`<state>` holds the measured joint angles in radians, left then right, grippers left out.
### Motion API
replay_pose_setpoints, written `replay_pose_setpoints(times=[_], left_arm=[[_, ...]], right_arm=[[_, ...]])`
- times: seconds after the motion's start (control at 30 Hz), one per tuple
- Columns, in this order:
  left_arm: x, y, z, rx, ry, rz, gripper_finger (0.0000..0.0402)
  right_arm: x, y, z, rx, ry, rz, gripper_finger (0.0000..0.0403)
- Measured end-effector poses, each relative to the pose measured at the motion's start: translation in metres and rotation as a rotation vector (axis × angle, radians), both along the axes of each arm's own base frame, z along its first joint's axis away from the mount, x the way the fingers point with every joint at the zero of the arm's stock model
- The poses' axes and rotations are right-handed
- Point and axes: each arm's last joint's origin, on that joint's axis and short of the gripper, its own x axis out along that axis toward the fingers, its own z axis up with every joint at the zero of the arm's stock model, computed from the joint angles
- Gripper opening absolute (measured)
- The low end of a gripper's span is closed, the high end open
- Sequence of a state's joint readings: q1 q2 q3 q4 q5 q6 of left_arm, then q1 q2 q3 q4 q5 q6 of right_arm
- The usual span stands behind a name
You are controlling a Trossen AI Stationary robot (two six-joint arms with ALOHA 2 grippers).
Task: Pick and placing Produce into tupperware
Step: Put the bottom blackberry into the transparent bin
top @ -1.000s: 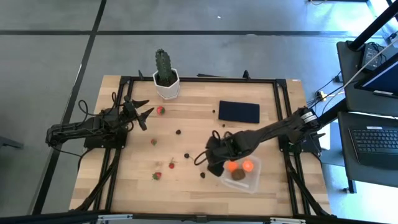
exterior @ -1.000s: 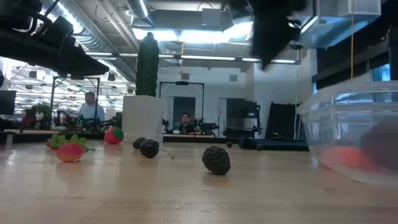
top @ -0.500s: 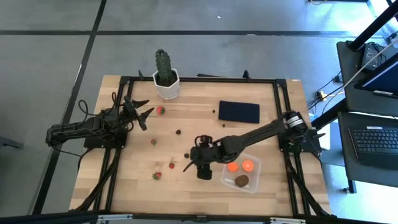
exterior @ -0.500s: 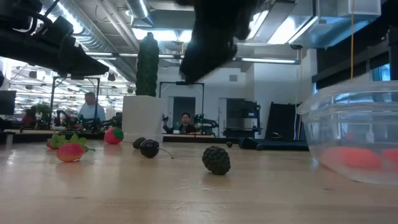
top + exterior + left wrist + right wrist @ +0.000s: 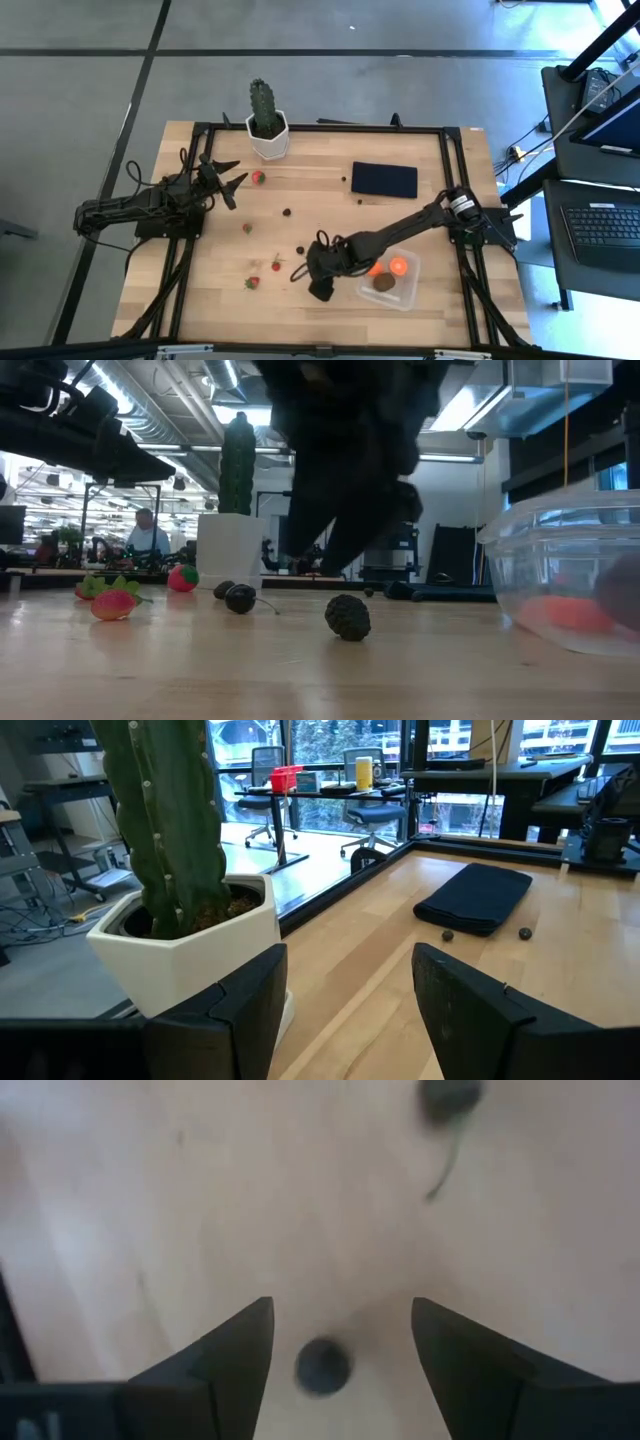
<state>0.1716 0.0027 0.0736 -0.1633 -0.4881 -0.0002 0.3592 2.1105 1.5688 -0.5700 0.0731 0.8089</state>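
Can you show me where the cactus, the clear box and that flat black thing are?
Cactus [image 5: 262, 103], high view, its green stem.
Clear box [image 5: 409, 289], high view, its near rim.
Black rectangle [image 5: 384, 180], high view, its middle.

The light wooden desk [image 5: 320, 215] carries a potted cactus [image 5: 266, 122] and a black mat [image 5: 384, 180] at its far side. Strawberries [image 5: 258, 177], dark berries [image 5: 287, 212] and the clear tupperware [image 5: 391, 279] lie nearer.
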Motion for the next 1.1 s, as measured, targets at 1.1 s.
replay_pose_setpoints(times=[1.1], left_arm=[[0.0,0.0,0.0,-0.034,-0.027,0.004,0.0208]], right_arm=[[-0.009,0.017,-0.031,-0.064,0.117,0.043,0.017]])
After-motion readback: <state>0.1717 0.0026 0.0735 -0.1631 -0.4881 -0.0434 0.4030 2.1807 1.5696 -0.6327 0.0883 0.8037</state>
